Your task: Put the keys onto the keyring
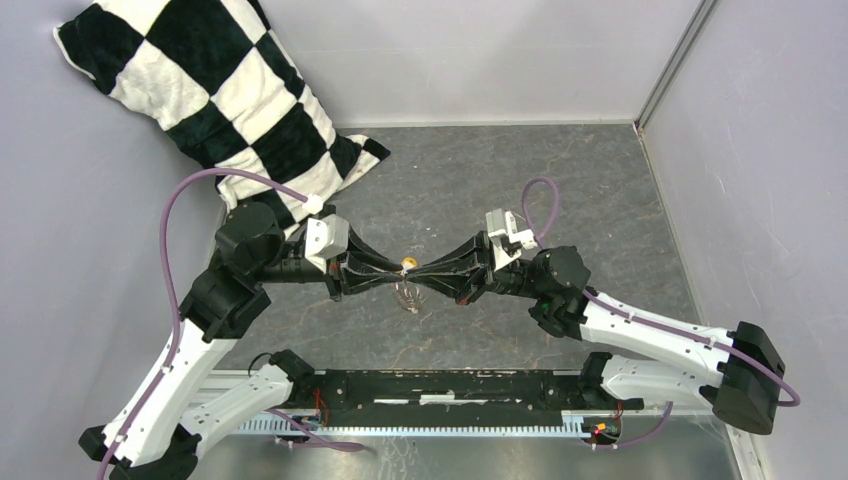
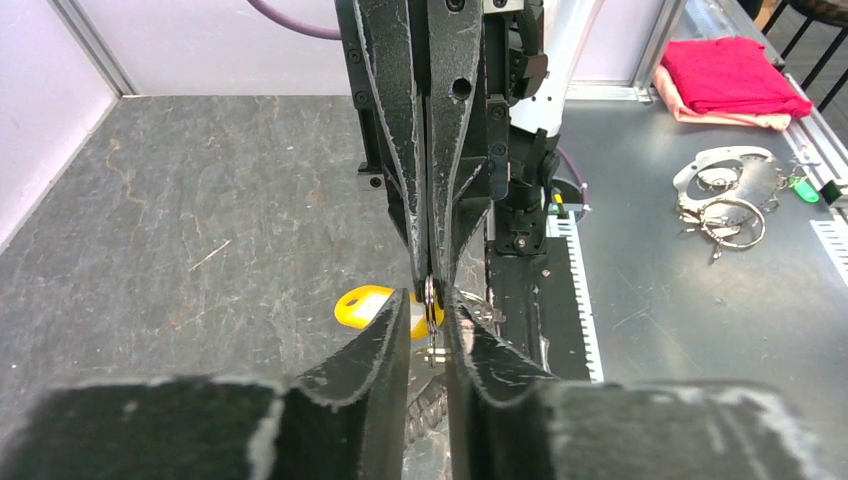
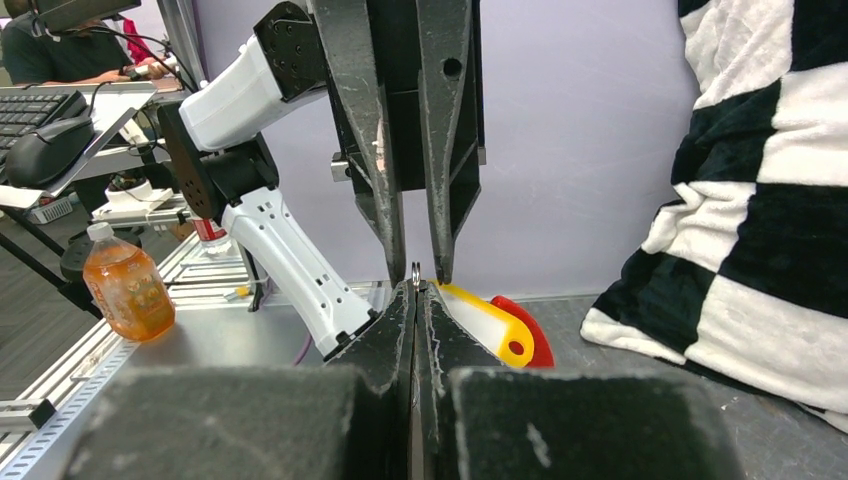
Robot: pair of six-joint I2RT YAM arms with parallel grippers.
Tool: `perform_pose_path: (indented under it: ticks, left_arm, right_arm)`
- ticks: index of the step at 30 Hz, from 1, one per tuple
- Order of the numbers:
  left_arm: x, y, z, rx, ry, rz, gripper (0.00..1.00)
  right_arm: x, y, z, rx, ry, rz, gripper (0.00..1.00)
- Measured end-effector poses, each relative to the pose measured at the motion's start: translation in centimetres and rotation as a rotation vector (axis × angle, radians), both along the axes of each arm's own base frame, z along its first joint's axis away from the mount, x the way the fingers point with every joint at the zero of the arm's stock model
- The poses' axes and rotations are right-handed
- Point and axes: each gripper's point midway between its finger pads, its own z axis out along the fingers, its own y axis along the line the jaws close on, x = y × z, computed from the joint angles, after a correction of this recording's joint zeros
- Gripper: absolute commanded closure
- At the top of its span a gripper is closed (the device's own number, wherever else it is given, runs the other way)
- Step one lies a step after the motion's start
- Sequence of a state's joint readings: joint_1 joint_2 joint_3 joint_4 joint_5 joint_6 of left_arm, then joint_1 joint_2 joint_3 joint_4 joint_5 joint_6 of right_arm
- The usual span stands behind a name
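My two grippers meet tip to tip above the middle of the grey mat. My right gripper (image 1: 421, 272) (image 3: 415, 291) is shut on the thin silvery keyring (image 3: 415, 271), which shows edge-on in the left wrist view (image 2: 431, 296). Its chain-like part hangs below the tips (image 1: 408, 296). My left gripper (image 1: 397, 269) (image 2: 428, 302) has its jaws a narrow gap apart, one on each side of the ring. The yellow key (image 2: 362, 306) (image 3: 492, 323) (image 1: 408, 262) tag lies across the left fingertips at the ring. A red piece (image 3: 534, 342) shows behind the tag.
A black-and-white checkered pillow (image 1: 220, 90) (image 3: 770, 200) leans in the back left corner. Enclosure walls stand on three sides. Beyond the near rail lie a bunch of metal rings (image 2: 725, 195), a red cloth (image 2: 735, 70) and an orange bottle (image 3: 125, 287).
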State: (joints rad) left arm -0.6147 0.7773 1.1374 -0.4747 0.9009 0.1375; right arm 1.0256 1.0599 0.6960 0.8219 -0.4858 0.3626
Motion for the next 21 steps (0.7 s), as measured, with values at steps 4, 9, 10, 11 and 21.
perform_pose_path:
  ticks: [4,9,10,11,21]
  left_arm:
    - [0.0,0.0,-0.3,0.005,0.006,0.001,0.70]
    - [-0.2,0.2,-0.7,0.009,0.011,0.002,0.60]
    - [-0.2,0.2,-0.7,0.008,0.010,0.002,0.64]
    - [-0.3,0.2,-0.8,0.009,0.010,0.002,0.72]
    - [0.4,-0.1,-1.1,0.007,0.014,0.013,0.98]
  right_arm:
    - [0.0,0.0,0.1,0.005,-0.002,-0.002,0.99]
    - [0.2,-0.1,0.2,0.009,0.000,-0.010,0.99]
    - [0.2,-0.1,0.2,0.010,0.001,-0.012,0.99]
    - [0.2,-0.1,0.2,0.010,0.001,-0.012,0.99]
    - [0.2,0.0,0.3,0.001,0.014,-0.007,0.99]
